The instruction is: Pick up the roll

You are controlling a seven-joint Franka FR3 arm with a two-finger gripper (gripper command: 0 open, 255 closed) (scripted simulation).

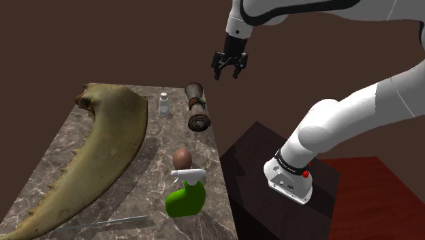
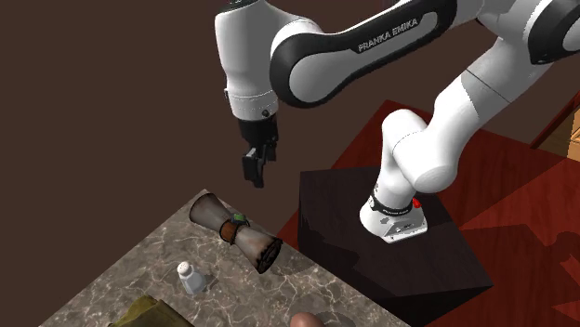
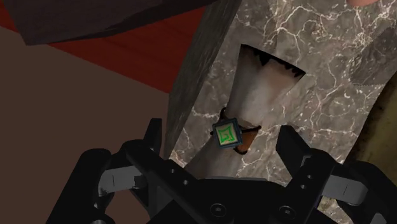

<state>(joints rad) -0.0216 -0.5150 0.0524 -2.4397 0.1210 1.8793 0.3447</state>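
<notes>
Roll [image 1: 197, 107], tied with a green-clasped band, lies at the worktop's [image 1: 158, 136] far corner on the stand's side; approach step: the gripper [image 1: 229, 68] hovers above, fingers spread, and should next descend astride its waist.

One roll [image 1: 197, 108] lies below the one gripper [image 1: 228, 73], with one small white shaker [image 1: 164, 104] just beside it. Farther from the gripper there are one large curved olive shape [image 1: 102, 150], one green spray bottle and one brown egg-like object, all on one marble table [image 1: 54, 160].
</notes>
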